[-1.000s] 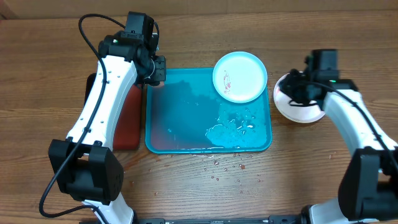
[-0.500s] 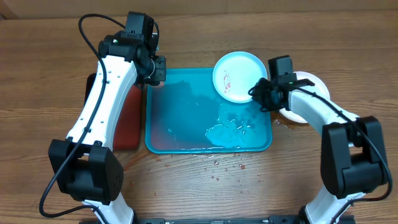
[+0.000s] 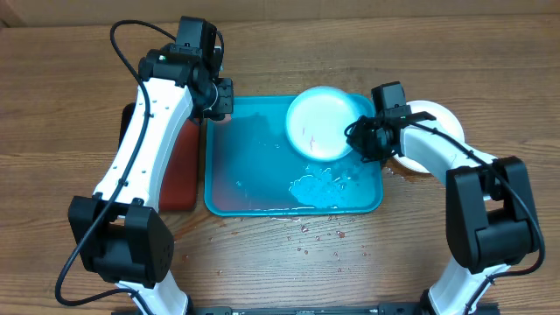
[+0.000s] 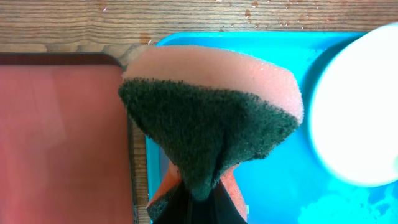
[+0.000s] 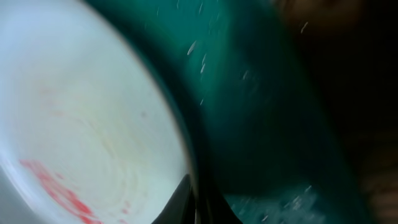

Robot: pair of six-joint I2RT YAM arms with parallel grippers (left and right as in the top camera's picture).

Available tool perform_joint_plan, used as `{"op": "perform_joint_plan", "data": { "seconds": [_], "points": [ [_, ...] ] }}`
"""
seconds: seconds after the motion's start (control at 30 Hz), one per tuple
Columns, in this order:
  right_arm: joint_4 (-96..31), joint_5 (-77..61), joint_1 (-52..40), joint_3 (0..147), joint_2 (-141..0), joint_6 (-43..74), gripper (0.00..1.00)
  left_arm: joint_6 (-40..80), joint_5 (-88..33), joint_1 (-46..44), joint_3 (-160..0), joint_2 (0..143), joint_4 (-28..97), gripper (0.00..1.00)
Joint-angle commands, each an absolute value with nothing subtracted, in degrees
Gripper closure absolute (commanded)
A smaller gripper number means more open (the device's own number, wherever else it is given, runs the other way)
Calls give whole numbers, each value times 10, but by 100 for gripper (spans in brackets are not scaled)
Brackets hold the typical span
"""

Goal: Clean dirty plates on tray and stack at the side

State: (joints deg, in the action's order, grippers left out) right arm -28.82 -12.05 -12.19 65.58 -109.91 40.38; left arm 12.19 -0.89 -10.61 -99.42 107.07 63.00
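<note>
The pale plate [image 3: 317, 122] is round and shallow, whitish inside, with a thin red smear [image 5: 57, 186] on its face (plainest from the right wrist). It lies in the far right corner of the wet turquoise tray [image 3: 254, 188], hollow side up; being round, it has no long axis. The right gripper [image 3: 360, 140] comes at it from the right, fingers pinched shut on its right rim. The left gripper [image 3: 219, 98] hovers at the tray's far left corner, well apart from the plate, clamped on a folded orange-and-green sponge [image 4: 211, 118].
</note>
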Motion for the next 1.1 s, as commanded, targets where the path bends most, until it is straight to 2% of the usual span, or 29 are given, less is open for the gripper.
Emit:
{"op": "perform_joint_plan", "data": {
  "seconds": [0.0,0.13,0.3,0.43,0.57,0.63,0.73,0.87,1.07],
  "points": [
    [-315,-195,-168,665,-1105,401,96,138,-13,-106,-991,1080,627,96],
    [-336,-211,-229,666,-1105,385,95,138,-13,-106,-991,1080,627,96],
    [-385,-197,-240,724,-1104,310,68,137,-13,-106,-991,1080,626,96],
    [-416,-151,-225,789,-1104,199,56,138,-13,-106,-991,1080,625,96],
    [-364,-139,-223,795,-1106,37,54,138,-13,-106,-991,1080,620,96],
    [-349,-126,-224,795,-1114,-8,54,138,-13,-106,-991,1080,618,96],
    [-338,-125,-224,795,-1131,-31,56,138,-13,-106,-991,1080,617,96],
    [-343,-157,-224,795,-1156,-51,75,138,-13,-106,-991,1081,615,96],
    [-364,-170,-229,795,-1171,-74,75,138,-13,-106,-991,1086,613,96]
  ]
}}
